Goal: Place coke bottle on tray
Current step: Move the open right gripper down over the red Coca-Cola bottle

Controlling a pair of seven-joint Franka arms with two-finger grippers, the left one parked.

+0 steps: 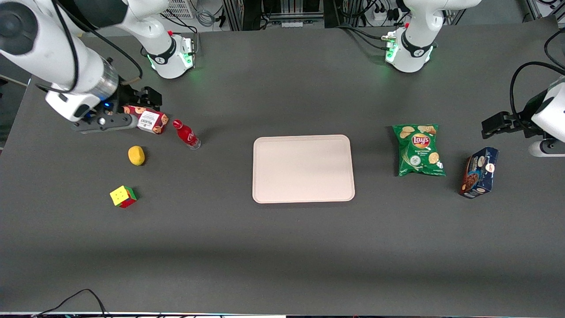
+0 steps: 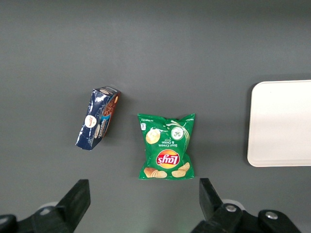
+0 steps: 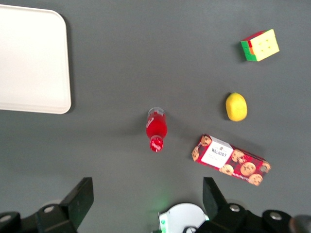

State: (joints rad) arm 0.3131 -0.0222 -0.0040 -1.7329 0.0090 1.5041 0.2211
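My gripper (image 1: pixel 150 99) hangs open and empty above the cookie box (image 1: pixel 148 119) — the coke bottle (image 1: pixel 186 134) stands beside it, well apart from the tray (image 1: pixel 303 168), awaiting pickup.

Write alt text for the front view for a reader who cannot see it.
An empty pinkish tray lies mid-table; the coke bottle stands off it toward the working arm's end, beside a red cookie box over which the open claw hovers. A lemon and puzzle cube lie nearer the camera.
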